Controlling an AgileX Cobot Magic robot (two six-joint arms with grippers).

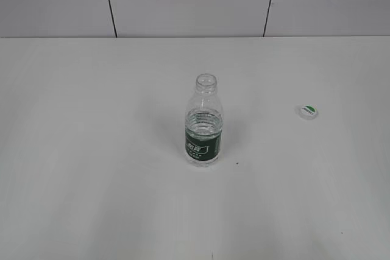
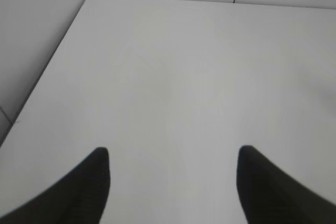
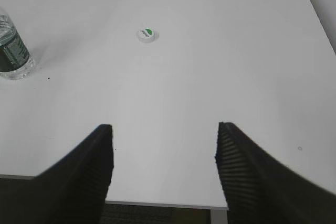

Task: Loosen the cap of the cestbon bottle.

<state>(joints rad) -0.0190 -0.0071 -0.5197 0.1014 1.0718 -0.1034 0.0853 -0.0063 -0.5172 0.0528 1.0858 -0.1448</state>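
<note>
The cestbon bottle point(image 1: 204, 123) stands upright mid-table, clear with a dark green label, its neck open and bare. Its base also shows at the left edge of the right wrist view, as the bottle point(image 3: 11, 51). The white cap point(image 1: 308, 111) with a green mark lies flat on the table, off the bottle and to its right; the right wrist view has the cap point(image 3: 146, 34) well ahead of the jaws. My right gripper point(image 3: 164, 129) is open and empty near the table's front edge. My left gripper point(image 2: 173, 153) is open and empty over bare table. Neither arm appears in the exterior view.
The white table point(image 1: 91, 150) runs to a pale panelled wall at the back. In the left wrist view the table's left edge point(image 2: 50, 66) meets a side wall. In the right wrist view the table's front edge point(image 3: 163, 203) lies just below the jaws.
</note>
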